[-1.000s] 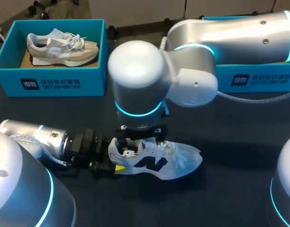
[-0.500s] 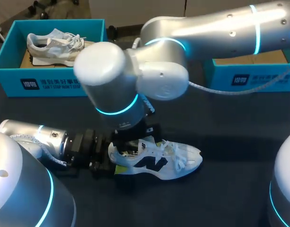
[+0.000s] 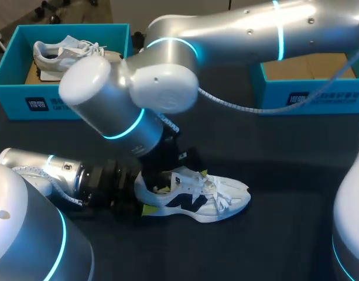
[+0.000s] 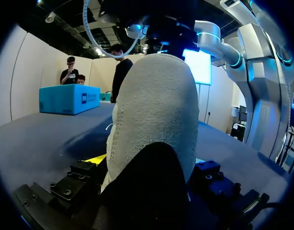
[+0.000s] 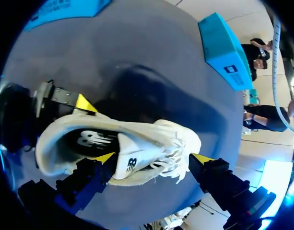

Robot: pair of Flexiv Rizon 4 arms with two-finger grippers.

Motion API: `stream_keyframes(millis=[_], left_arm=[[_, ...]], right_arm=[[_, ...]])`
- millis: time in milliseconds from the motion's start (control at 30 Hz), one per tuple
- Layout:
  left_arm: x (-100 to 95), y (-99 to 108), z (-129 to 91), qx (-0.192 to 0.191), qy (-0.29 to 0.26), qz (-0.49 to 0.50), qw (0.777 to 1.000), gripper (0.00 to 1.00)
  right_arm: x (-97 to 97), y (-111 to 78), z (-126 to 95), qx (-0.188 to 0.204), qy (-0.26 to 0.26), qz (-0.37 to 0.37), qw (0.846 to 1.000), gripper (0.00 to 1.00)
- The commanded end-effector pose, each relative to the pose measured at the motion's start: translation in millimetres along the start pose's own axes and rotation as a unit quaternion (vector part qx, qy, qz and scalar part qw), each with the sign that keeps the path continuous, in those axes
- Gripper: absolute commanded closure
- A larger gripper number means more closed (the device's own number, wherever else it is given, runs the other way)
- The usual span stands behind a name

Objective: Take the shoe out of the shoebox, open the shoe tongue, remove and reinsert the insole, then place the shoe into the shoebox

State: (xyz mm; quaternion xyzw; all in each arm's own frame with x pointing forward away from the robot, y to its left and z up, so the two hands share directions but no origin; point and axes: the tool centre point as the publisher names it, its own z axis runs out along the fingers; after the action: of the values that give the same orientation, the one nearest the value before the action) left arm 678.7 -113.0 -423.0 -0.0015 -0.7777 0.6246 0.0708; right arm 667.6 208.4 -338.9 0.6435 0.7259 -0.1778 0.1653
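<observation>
The left gripper [image 3: 142, 196] clamps the white mesh sneaker [image 3: 194, 202] by its heel, while the right gripper [image 5: 154, 160], spread wide above the tongue [image 5: 129, 160], could snag the laces [image 5: 173, 157] instead.

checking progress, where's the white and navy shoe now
Head view: the shoe lies on the table toward the near edge, about midway across, its heel gripped by the left hand.

The jaws of the left gripper [image 4: 149, 165] clasp the shoe [image 4: 156, 110] by its heel, a shoebox [image 4: 69, 99] well beyond.
</observation>
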Motion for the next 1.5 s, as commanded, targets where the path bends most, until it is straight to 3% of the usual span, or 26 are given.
stream_keyframes(millis=[33, 500, 833, 1167, 1200, 1367, 1400, 1500], left_arm=[[-0.2, 0.5, 0.8, 0.000, -0.002, 0.000, 1.000, 1.00], [-0.2, 0.5, 0.8, 0.000, -0.002, 0.000, 1.000, 1.00], [-0.2, 0.5, 0.8, 0.000, -0.002, 0.000, 1.000, 1.00], [-0.2, 0.5, 0.8, 0.000, -0.002, 0.000, 1.000, 1.00], [-0.2, 0.5, 0.8, 0.000, -0.002, 0.000, 1.000, 1.00], [-0.2, 0.5, 0.8, 0.000, -0.002, 0.000, 1.000, 1.00], [-0.2, 0.5, 0.8, 0.000, -0.002, 0.000, 1.000, 1.00], [-0.2, 0.5, 0.8, 0.000, -0.002, 0.000, 1.000, 1.00]], right_arm=[[3.7, -1.2, 4.5, 0.008, -0.113, 0.476, 0.872, 0.00], [-20.8, -14.8, -2.9, 0.011, -0.080, 0.497, 0.864, 0.00], [-38.5, -13.5, -4.0, 0.031, -0.055, 0.504, 0.861, 0.00], [-40.2, -12.1, -2.2, 0.064, -0.024, 0.483, 0.873, 0.03], [-37.0, -12.2, -3.1, 0.070, -0.018, 0.478, 0.876, 0.35], [-29.6, -13.8, -7.4, 0.084, -0.002, 0.466, 0.881, 0.41], [-26.4, -14.6, -9.7, 0.085, -0.002, 0.465, 0.881, 0.51], [-22.8, -17.4, -13.7, 0.088, 0.009, 0.456, 0.885, 0.56]])
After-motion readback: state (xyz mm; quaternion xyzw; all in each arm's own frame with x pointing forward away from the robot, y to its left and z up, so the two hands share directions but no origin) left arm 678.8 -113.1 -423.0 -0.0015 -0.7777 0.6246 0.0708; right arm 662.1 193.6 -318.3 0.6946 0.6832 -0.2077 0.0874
